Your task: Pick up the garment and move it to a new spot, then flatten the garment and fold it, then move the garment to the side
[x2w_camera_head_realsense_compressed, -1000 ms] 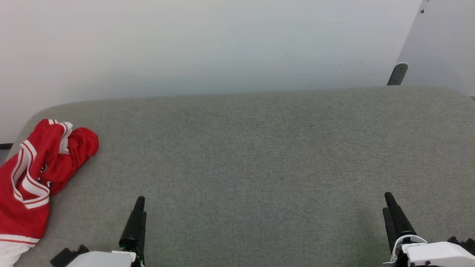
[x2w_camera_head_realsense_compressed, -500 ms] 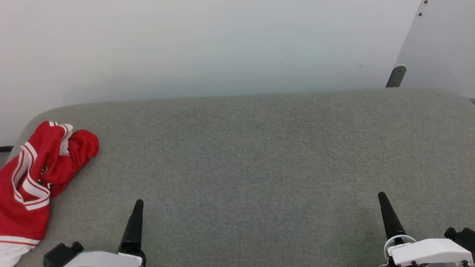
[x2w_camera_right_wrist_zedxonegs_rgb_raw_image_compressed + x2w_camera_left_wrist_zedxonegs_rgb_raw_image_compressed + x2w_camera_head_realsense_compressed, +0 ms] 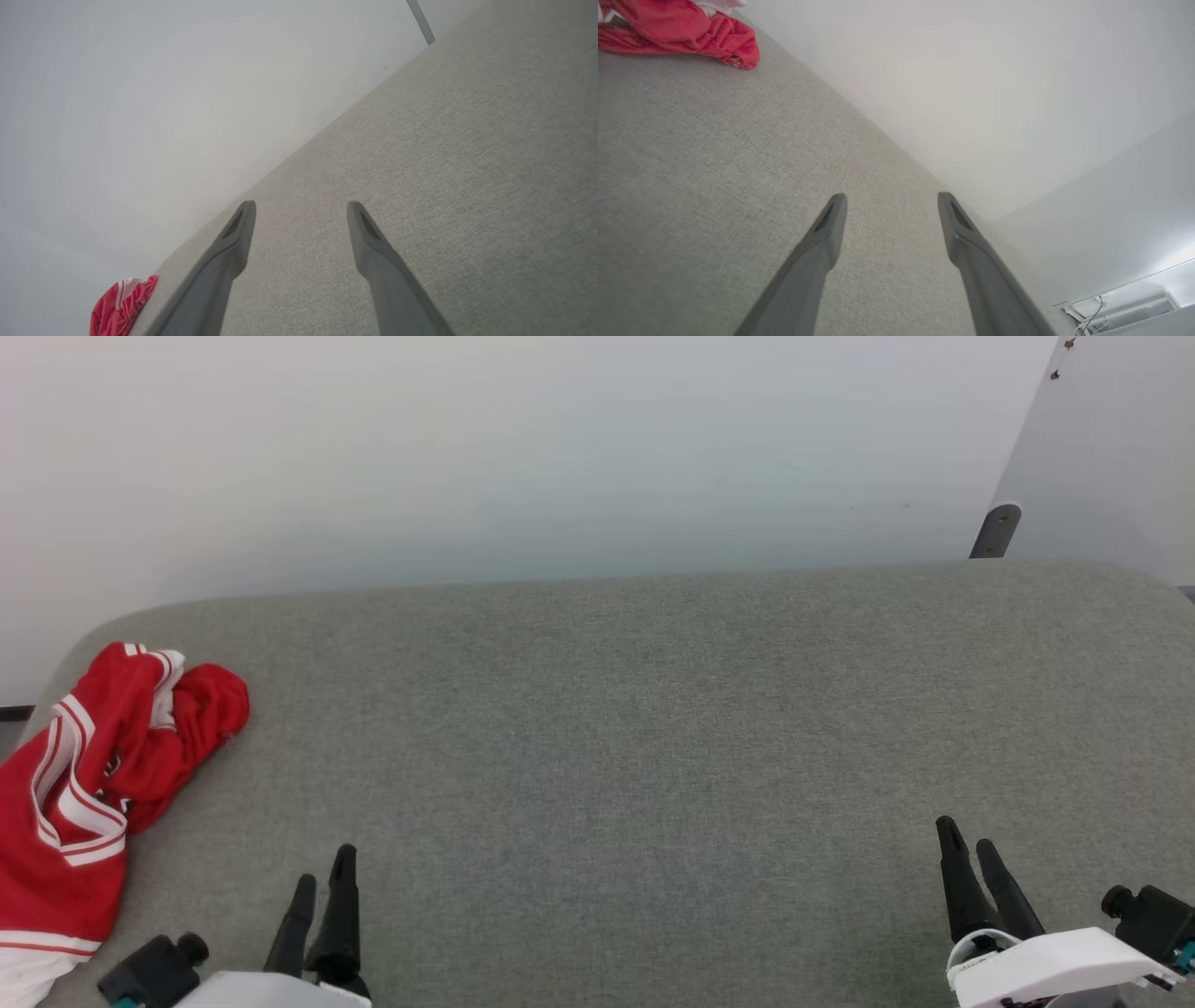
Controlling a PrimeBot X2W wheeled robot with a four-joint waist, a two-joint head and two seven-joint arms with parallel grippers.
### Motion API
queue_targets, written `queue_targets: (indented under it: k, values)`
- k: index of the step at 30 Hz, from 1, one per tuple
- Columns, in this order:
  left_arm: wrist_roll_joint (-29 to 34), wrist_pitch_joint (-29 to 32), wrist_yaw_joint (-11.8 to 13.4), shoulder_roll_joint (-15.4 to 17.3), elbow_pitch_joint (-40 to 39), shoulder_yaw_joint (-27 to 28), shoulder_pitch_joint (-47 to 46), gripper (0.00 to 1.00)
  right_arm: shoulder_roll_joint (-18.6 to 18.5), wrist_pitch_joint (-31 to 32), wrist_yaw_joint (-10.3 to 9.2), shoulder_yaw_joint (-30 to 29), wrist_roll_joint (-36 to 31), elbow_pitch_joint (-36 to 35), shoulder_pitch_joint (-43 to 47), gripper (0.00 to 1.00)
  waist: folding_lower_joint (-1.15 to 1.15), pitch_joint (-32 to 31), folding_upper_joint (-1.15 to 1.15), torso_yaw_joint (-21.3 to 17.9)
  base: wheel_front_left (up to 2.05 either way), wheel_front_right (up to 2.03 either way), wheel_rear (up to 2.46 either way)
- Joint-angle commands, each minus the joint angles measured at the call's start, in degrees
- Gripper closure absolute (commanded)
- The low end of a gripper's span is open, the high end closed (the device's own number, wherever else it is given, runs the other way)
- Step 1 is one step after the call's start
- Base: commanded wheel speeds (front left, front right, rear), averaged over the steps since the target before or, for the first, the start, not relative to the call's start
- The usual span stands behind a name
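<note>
The garment is a bright red shirt with white-and-red striped trim, lying crumpled at the far left edge of the grey fabric surface, partly hanging off it. It also shows in the left wrist view as the garment at the top left, and in the right wrist view as the garment far off at the bottom left. My left gripper stands open near the lower left, to the right of the shirt and apart from it. My right gripper stands open at the lower right. Both hold nothing.
A pale wall runs along the back edge of the surface. A light panel with a dark bracket stands at the back right corner. The surface's rounded left corner lies just behind the shirt.
Both grippers have turned about their wrists, so each now shows two separate fingers instead of one. The right gripper has risen slightly. The shirt has not moved.
</note>
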Motion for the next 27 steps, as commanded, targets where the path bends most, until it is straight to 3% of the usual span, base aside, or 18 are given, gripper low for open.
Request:
queue_targets:
  k: [1,14,27]
  values:
    - [3.4,-0.6,0.2,0.7,-1.0,-0.3,0.1,0.00,0.0,-0.6,0.03,-0.3,-3.7,-1.0,-0.9,0.00,0.00,0.0,0.00,0.0,0.00,0.00,0.00]
    - [16.2,-2.7,1.2,1.1,-2.4,-0.9,1.1,0.00,0.6,-2.1,0.04,-1.0,-16.0,-2.1,-0.6,0.00,0.00,-0.1,0.00,0.1,0.00,0.00,0.00]
    - [25.3,-4.4,1.3,1.7,-3.4,-1.3,2.0,0.00,0.7,-3.4,0.04,-0.9,-24.2,-2.9,-0.5,0.00,0.00,-0.2,0.00,0.0,0.00,0.00,0.00]
